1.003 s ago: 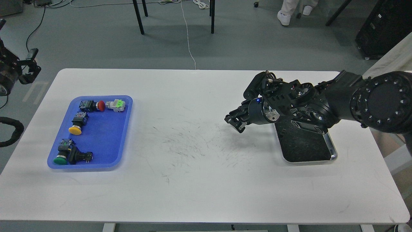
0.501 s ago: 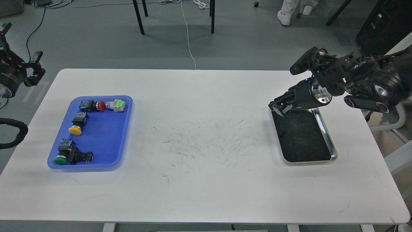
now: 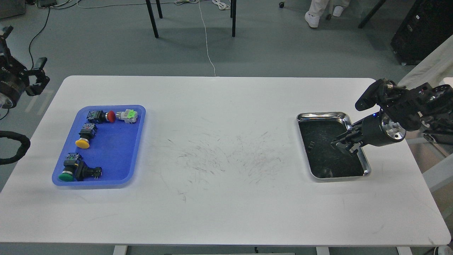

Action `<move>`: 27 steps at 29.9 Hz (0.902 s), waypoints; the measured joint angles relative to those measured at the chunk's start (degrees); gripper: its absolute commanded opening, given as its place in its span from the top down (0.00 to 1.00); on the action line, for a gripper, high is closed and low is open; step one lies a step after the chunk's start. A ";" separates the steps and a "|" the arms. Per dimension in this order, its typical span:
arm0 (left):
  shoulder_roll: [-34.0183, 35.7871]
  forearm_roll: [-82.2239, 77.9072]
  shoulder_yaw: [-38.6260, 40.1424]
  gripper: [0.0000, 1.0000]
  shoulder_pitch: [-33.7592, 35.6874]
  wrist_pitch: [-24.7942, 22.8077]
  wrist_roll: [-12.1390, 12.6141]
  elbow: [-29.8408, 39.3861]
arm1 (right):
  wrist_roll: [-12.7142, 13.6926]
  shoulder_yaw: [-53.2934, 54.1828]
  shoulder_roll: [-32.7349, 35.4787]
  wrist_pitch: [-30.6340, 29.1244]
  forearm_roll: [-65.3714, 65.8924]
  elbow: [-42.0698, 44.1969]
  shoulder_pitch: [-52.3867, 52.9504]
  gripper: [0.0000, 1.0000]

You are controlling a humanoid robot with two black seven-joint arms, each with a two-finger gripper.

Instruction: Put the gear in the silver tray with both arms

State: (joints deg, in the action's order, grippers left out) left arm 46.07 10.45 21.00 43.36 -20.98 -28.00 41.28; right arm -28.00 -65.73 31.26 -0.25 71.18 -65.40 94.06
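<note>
Blue plastic tray near the table's left side holds the gear: a green-capped push-button switch nearest, a yellow-capped one behind it, and a red-capped one farthest. All lie well apart from the shiny rectangular silver tray at the right, whose long axis runs near to far. My right gripper hangs over that tray's right rim, holding nothing visible; its finger gap I cannot tell. My left gripper, fingers spread and empty, is nearer the gear.

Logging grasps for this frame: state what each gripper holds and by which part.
Nothing can be seen held. The right gripper hovers over the silver tray, too dark to tell whether it is open. The left gripper sits off the table's left edge, open and empty.
</note>
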 measured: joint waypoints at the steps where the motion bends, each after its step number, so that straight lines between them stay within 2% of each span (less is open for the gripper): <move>1: 0.00 -0.02 0.00 0.01 -0.13 -0.03 0.00 0.03 | 0.01 0.00 0.55 0.03 0.55 0.00 -0.40 0.99; 15: 0.10 -0.07 0.09 0.01 -0.38 0.15 0.00 0.55 | 0.00 5.78 2.10 1.57 1.17 6.04 -9.26 0.97; 24: 0.10 -0.04 0.09 0.01 -0.47 0.48 0.00 0.56 | 0.00 6.55 1.45 1.57 1.16 6.01 -10.24 0.82; 27: 0.10 -0.04 0.09 0.01 -0.47 0.55 0.00 0.56 | 0.00 6.50 1.64 1.50 1.16 6.01 -10.49 0.74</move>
State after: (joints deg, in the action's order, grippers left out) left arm 46.17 10.42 21.10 42.89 -20.44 -28.00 41.84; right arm -28.00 -59.22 32.90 1.25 72.33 -59.38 83.57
